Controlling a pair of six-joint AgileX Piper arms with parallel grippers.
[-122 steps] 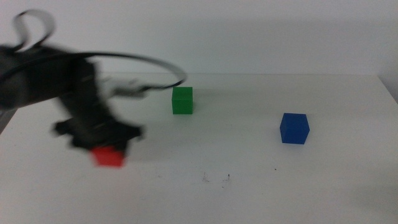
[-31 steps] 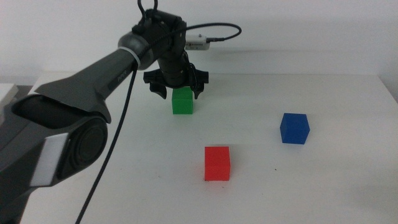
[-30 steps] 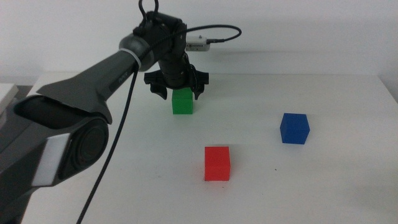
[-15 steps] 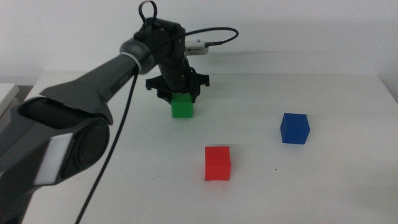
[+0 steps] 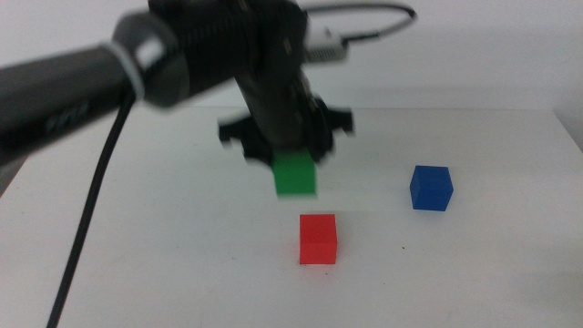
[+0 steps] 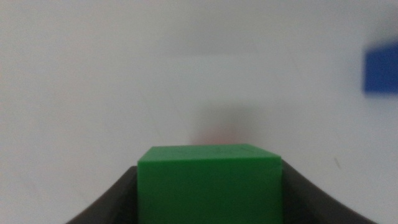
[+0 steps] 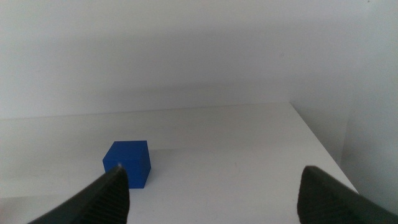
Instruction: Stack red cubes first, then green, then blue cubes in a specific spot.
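Carrying the green cube (image 5: 296, 175) in my left gripper (image 5: 288, 153), I have it lifted clear of the table (image 5: 492, 273), up and a little behind the red cube (image 5: 318, 239). The left wrist view shows why the hold is sound: the two dark jaws are closed against opposite side faces of the green cube (image 6: 209, 183), which sits square between them with its top face level, so it should go down flat. The red cube stands alone on bare white tabletop near the front, and I take that as the base of the stack, since red goes first and green second. In the left wrist view it is only a faint reddish smudge beyond the green cube, too blurred to judge alignment, so I would check the middle view before lowering. The blue cube (image 5: 431, 188) sits well apart to the right, untouched, waiting its turn as the top piece. My right gripper (image 7: 211, 186) waits back from the work, jaws spread wide and empty, with the blue cube (image 7: 127, 163) ahead of it on the table.
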